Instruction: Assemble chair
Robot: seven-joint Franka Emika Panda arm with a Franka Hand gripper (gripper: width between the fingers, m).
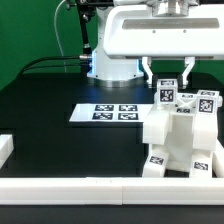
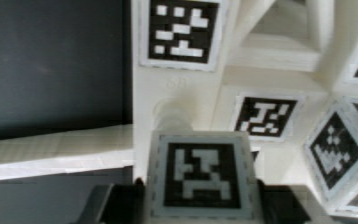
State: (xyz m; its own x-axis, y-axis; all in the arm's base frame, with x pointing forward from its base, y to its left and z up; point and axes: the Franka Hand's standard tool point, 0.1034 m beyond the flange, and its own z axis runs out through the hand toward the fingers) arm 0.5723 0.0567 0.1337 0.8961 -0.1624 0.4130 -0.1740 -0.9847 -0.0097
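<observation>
A: Exterior view: the blocky matte white plastic chair (image 1: 180, 135) with black-and-white tags sits by the white wall at that view's right, past the flat white marker board (image 1: 108, 112). The glossy white gripper (image 1: 168, 74) hangs right over its top.

B: Wrist view: jaws partly apart, clamped on a tagged white chair block (image 2: 201, 172), chair directly beyond.

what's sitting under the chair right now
The chair stands on the black table, against the white rail in front. The surface directly beneath it is covered by its own blocks. The marker board lies beside it.
</observation>
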